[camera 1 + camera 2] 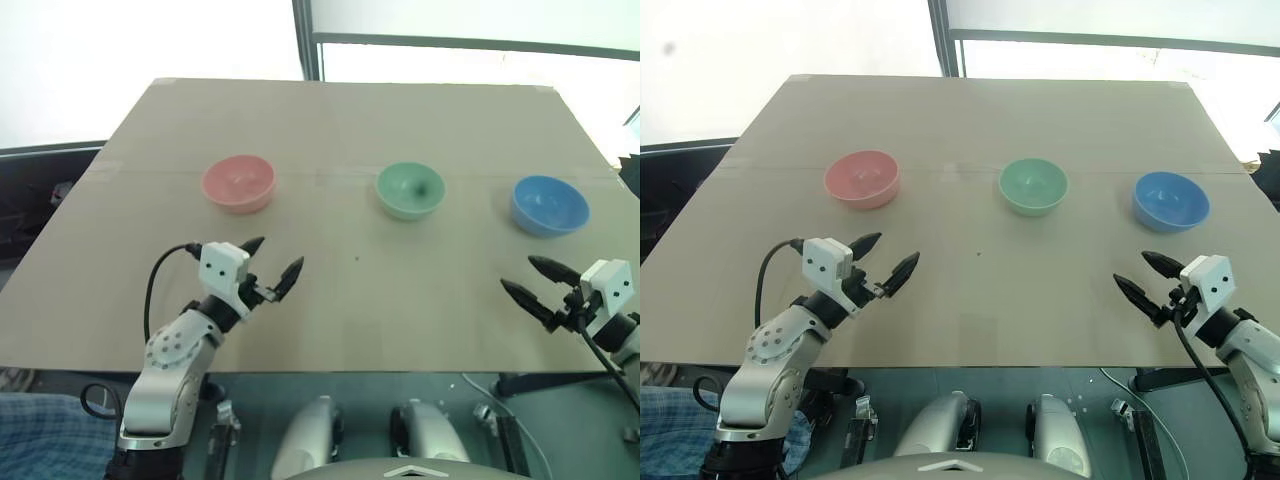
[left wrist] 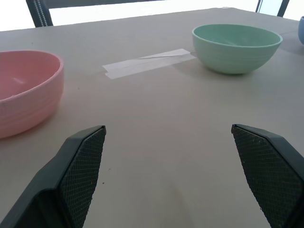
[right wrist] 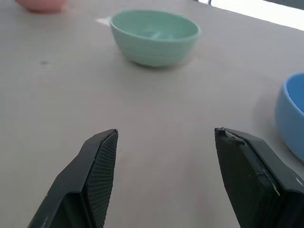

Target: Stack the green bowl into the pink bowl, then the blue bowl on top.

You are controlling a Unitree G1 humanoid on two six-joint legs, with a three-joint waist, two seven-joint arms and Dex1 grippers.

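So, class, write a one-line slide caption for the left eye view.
Pink bowl, green bowl and blue bowl sit apart in a row beyond both open grippers.

Three bowls on a tan table

The table carries a pink bowl, green bowl and blue bowl in a row, well apart; a pale strip, probably tape, lies between pink and green.
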